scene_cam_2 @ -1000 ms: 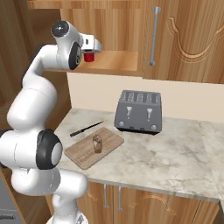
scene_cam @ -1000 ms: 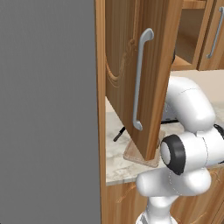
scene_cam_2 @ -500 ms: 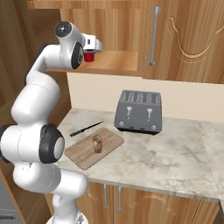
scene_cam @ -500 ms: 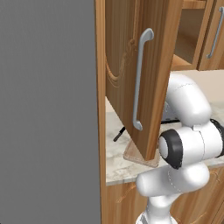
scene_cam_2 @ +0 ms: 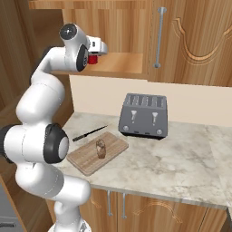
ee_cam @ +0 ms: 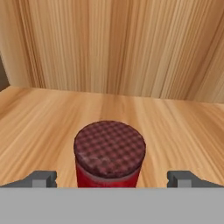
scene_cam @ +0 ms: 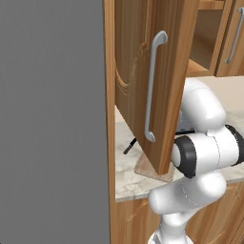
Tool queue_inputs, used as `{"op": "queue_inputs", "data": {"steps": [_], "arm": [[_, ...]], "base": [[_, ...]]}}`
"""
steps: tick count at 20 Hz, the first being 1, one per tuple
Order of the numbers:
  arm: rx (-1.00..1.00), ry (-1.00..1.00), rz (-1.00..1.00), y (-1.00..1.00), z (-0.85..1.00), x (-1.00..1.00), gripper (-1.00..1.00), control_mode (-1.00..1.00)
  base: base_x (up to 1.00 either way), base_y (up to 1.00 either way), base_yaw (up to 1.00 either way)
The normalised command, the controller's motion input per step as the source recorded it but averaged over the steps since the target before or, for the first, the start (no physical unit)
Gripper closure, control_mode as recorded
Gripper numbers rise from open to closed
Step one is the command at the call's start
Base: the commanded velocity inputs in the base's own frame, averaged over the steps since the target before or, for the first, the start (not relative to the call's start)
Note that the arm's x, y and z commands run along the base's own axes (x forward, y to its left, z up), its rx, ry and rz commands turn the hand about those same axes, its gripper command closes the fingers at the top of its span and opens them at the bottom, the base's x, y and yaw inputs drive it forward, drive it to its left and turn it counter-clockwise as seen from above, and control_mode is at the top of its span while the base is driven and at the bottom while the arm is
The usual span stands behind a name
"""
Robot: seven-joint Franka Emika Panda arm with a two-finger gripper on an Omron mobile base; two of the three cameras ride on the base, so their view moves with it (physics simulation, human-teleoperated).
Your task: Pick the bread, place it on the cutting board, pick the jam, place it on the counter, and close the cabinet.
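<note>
Little had shifted since earlier: gripper remained inside the cabinet, jaws spread wide. Jam stood upright on the shelf at twelve o'clock, centred between fingertips.

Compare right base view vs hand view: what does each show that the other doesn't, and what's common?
Right base view: the bread sitting on the cutting board, a knife and toaster on the counter, and the arm reaching up into the cabinet.

Hand view: the jam's checked dark lid from above, between the fingertips of the open claw, standing on the shelf with the cabinet's back wall behind.

Both: the jam on the cabinet shelf, with the claw at it.
</note>
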Motion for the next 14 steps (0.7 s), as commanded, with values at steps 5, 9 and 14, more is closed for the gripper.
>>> {"op": "queue_inputs", "data": {"steps": [5, 9, 14], "arm": [[0.00, 0.00, 0.00, 0.00, -0.01, 0.15, -1.00, -1.00], [0.00, 0.02, 0.00, 0.02, 0.00, 0.04, 1.00, -1.00], [0.00, 0.00, 0.00, 0.01, 0.00, 0.00, 1.00, -1.00]], "base": [[0.00, 0.00, 0.00], [0.00, 0.00, 0.00], [0.00, 0.00, 0.00]]}}
